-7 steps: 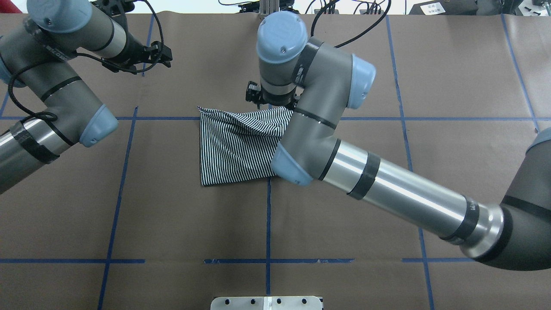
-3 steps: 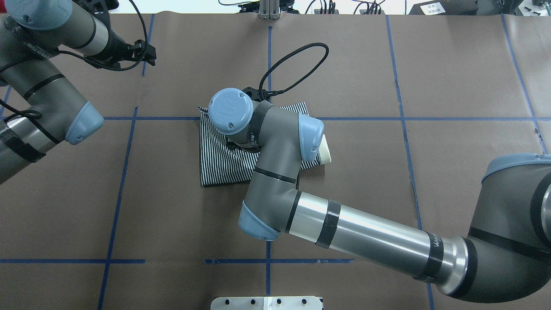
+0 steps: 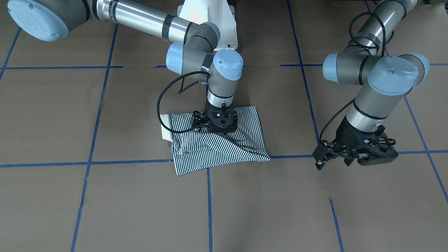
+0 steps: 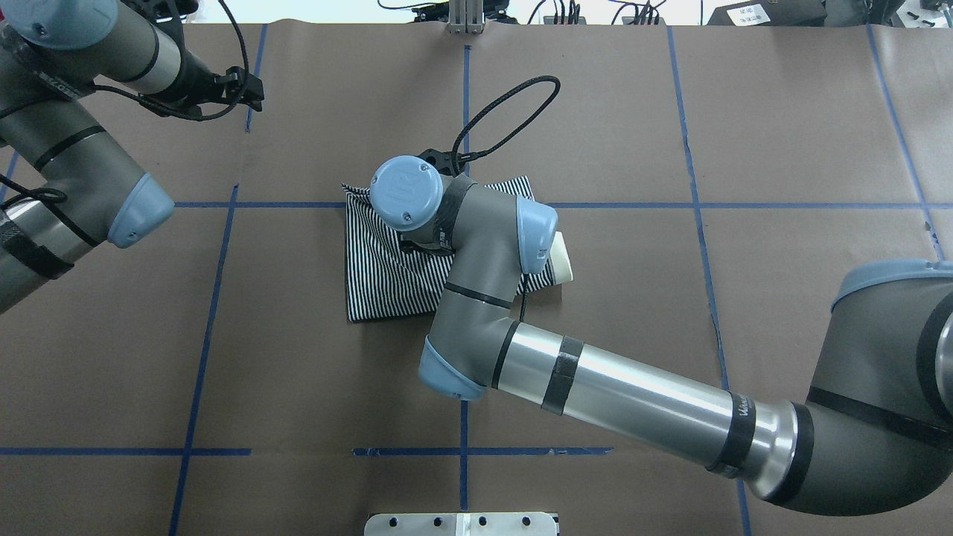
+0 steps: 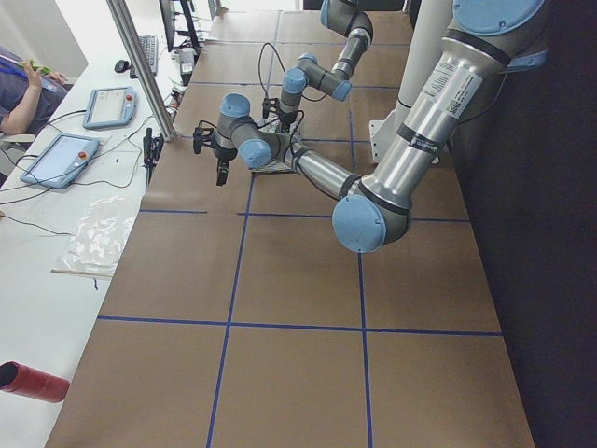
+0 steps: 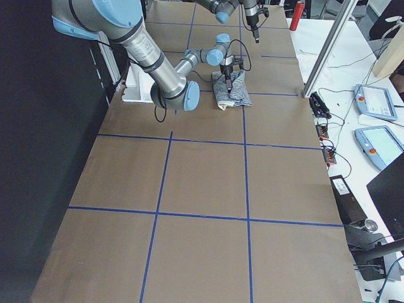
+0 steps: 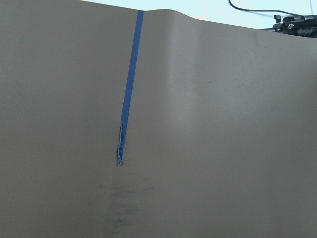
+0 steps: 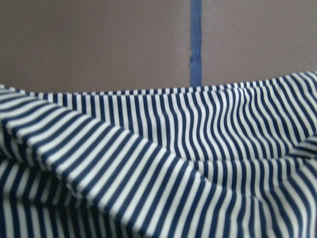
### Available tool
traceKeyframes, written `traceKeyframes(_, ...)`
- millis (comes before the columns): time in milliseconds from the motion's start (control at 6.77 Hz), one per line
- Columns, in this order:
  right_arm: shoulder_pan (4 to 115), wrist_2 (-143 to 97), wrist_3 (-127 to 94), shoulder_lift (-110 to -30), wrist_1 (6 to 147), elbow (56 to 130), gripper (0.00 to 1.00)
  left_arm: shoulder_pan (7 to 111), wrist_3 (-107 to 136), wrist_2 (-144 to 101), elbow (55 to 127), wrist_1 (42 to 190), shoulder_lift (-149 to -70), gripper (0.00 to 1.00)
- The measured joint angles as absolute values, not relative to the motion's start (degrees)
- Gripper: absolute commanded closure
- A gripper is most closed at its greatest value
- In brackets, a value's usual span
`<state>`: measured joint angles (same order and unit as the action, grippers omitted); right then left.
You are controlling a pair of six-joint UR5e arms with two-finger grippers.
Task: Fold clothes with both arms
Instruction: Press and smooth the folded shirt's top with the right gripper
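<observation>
The striped polo shirt [image 3: 224, 148] lies bunched and partly folded on the brown table cover, also in the overhead view [image 4: 380, 260]. Its cream collar [image 3: 164, 132] pokes out at one side [image 4: 563, 257]. My right gripper [image 3: 211, 128] points straight down onto the shirt's middle, and creases in the cloth run up to it. It is open over a fold of the shirt. The right wrist view shows striped cloth [image 8: 158, 163] close up. In the overhead view the gripper is hidden under its own wrist. My left gripper [image 3: 332, 161] hangs open and empty off to the side, well away from the shirt [image 4: 253, 83].
Brown paper with blue tape lines [image 4: 463, 104] covers the table. A black cable [image 4: 514, 112] loops from the right wrist above the shirt. The white pedestal base [image 3: 210, 24] stands at the robot's side. Tablets [image 5: 61, 159] and a person sit beyond the far edge.
The right arm swung from the shirt's far edge back over its middle and lowered; the collar now shows. The left arm drew back towards the left.
</observation>
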<state>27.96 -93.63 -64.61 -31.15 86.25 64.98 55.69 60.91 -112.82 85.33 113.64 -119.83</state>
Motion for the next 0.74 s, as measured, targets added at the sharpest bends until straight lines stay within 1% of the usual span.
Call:
traceKeyframes(295,31.46,-93.44,-60.13,-29.25,82.6,60.92,0.0,55.67,60.91,-112.85,85.13,113.66,-119.74,0.0)
traceKeyframes(591,33.63,-91.74,-57.41,-26.93,74.67,52.99,0.0,55.69,60.91,-112.79,85.1,113.72,-119.71,0.0)
traceKeyframes(739,35.02,-91.26,-56.0,-25.92,73.12,51.24,0.0,55.71,60.91,-112.77,85.16,113.73,-119.72,0.0)
